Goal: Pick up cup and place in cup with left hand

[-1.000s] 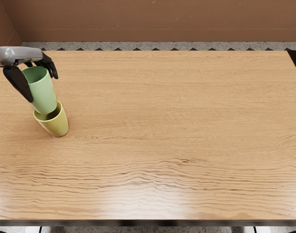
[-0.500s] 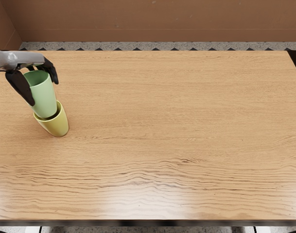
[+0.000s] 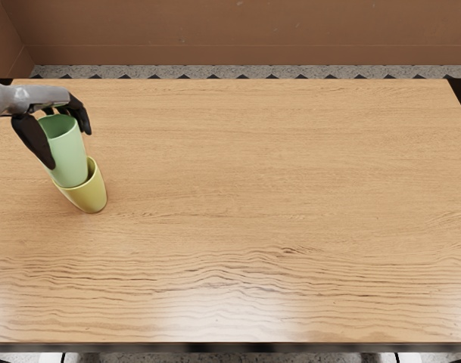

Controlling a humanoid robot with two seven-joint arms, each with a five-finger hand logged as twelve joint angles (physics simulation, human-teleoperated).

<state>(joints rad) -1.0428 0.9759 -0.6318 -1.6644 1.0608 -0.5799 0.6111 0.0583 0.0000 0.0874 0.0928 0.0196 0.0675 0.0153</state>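
Observation:
My left hand (image 3: pixel 66 142) comes in at the picture's left edge, with its dark thumb and fingers around the upper part of a green cup (image 3: pixel 68 159). The green cup is upright with a slight tilt, and its base is inside the mouth of a yellow cup (image 3: pixel 90 198). Most of the green cup's height still stands above the yellow rim. The yellow cup rests on the table at the left; its inside is mostly hidden by the green one. No part of my right hand shows.
The wooden table (image 3: pixel 253 181) fills most of the view. Its front edge runs along the bottom of the picture, and a brown wall (image 3: pixel 245 34) rises beyond the far edge.
My left hand and the green cup have come down a little, and the green base has sunk lower into the yellow cup's mouth. The yellow cup has not moved.

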